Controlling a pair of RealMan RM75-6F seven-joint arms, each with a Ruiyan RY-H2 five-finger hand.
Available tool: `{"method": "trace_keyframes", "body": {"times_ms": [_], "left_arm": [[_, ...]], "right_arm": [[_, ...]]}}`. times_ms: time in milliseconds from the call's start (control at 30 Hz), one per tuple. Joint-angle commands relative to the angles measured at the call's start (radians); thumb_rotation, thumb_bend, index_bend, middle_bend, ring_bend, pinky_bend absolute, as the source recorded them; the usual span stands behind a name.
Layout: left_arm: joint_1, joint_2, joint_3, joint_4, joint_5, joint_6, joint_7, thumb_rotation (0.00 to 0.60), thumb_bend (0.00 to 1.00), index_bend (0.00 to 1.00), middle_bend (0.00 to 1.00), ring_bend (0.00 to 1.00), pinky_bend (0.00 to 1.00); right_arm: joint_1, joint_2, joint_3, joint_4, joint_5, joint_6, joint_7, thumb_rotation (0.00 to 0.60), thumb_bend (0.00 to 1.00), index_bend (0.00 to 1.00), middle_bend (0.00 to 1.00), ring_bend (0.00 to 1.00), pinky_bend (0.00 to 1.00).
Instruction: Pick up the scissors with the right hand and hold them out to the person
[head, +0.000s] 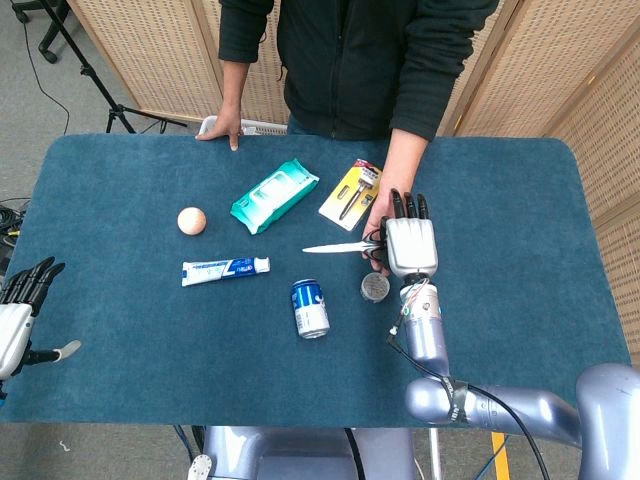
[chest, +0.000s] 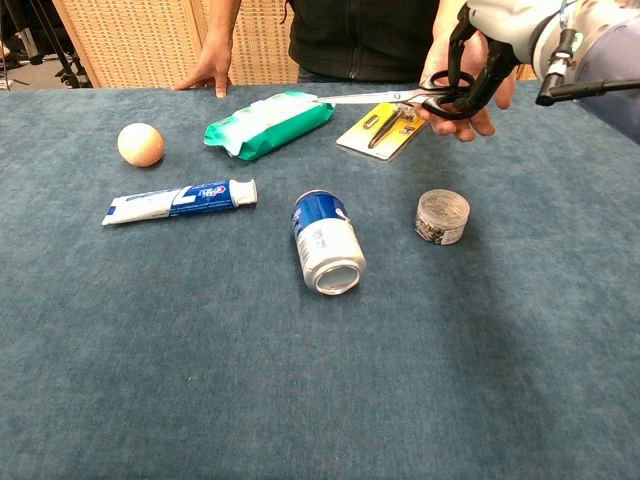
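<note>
My right hand (head: 411, 245) (chest: 487, 45) holds the black-handled scissors (head: 345, 246) (chest: 400, 95) by their handle loops, raised over the table. The silver blades point left. The person's open palm (chest: 470, 95) lies right under and behind the handles, mostly hidden by my hand in the head view. Whether the palm touches the scissors I cannot tell. My left hand (head: 20, 310) hangs off the table's left edge, fingers apart, holding nothing.
On the blue cloth lie a blue can (head: 310, 308), a small clear round tub (head: 374, 287), a toothpaste tube (head: 225, 269), an egg-like ball (head: 191, 220), a green wipes pack (head: 274, 195) and a yellow carded tool (head: 351, 194). The person's other hand (head: 222, 128) rests on the far edge.
</note>
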Motion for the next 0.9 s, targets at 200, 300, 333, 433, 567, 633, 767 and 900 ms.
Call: {"method": "trace_keyframes", "body": {"times_ms": [200, 300, 333, 433, 567, 633, 767, 900], "left_arm": [[0.000, 0.000, 0.002, 0.002, 0.003, -0.001, -0.002, 0.600, 0.00, 0.00, 0.00, 0.00, 0.00], [0.000, -0.001, 0.002, 0.003, 0.002, -0.002, -0.002, 0.600, 0.00, 0.00, 0.00, 0.00, 0.00], [0.000, -0.001, 0.002, 0.002, 0.003, -0.001, -0.002, 0.600, 0.00, 0.00, 0.00, 0.00, 0.00], [0.001, -0.001, 0.003, 0.000, 0.007, 0.003, -0.001, 0.600, 0.00, 0.00, 0.00, 0.00, 0.00], [0.005, 0.000, 0.006, -0.005, 0.014, 0.011, 0.003, 0.600, 0.00, 0.00, 0.00, 0.00, 0.00], [0.006, -0.001, 0.007, -0.005, 0.016, 0.013, 0.006, 0.600, 0.00, 0.00, 0.00, 0.00, 0.00], [0.008, -0.002, 0.008, -0.006, 0.017, 0.015, 0.009, 0.600, 0.00, 0.00, 0.00, 0.00, 0.00], [0.008, -0.002, 0.006, -0.004, 0.013, 0.015, 0.006, 0.600, 0.00, 0.00, 0.00, 0.00, 0.00]], "right_arm": [[-0.035, 0.054, 0.006, -0.076, -0.016, 0.026, 0.015, 0.600, 0.41, 0.13, 0.00, 0.00, 0.00], [-0.055, 0.099, 0.012, -0.131, -0.032, 0.044, 0.021, 0.600, 0.41, 0.11, 0.00, 0.00, 0.00], [-0.061, 0.115, 0.013, -0.145, -0.035, 0.046, 0.022, 0.600, 0.41, 0.09, 0.00, 0.00, 0.00], [-0.076, 0.157, 0.013, -0.174, -0.026, 0.041, 0.018, 0.600, 0.38, 0.06, 0.00, 0.00, 0.00], [-0.087, 0.192, 0.021, -0.193, 0.004, 0.016, 0.028, 0.600, 0.22, 0.02, 0.00, 0.00, 0.00], [-0.087, 0.198, 0.018, -0.192, 0.008, 0.008, 0.029, 0.600, 0.16, 0.00, 0.00, 0.00, 0.00], [-0.084, 0.199, 0.015, -0.183, 0.020, -0.006, 0.034, 0.600, 0.10, 0.00, 0.00, 0.00, 0.00], [-0.081, 0.199, 0.010, -0.177, 0.018, 0.002, 0.026, 0.600, 0.10, 0.00, 0.00, 0.00, 0.00]]}}
